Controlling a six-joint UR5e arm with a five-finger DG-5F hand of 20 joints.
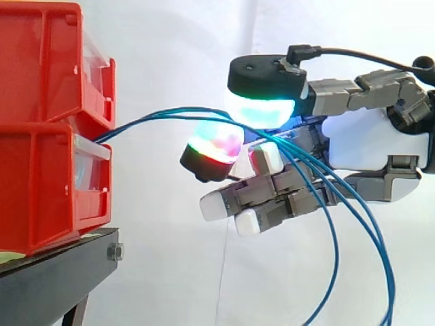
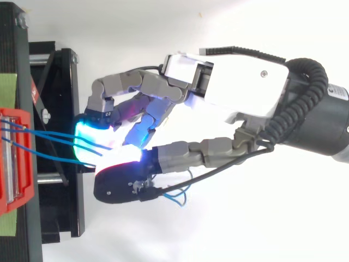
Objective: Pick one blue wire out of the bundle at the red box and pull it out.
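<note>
1. From the front of the stacked red plastic bins, at the black stand edge, thin blue wires are led out rightward.
2. The hand is curled round several of them, presumably for purchase before pulling; a single wire is judged not yet separated.

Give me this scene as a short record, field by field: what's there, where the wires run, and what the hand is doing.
Stand: black stand, lower left
Bins: red bins, two stacked on the stand
Wires: blue wires, out of the bins' front, through the hand, then hanging down at right
Robot: hand level, fingers curled round the wires
Backdrop: white curtain
</note>
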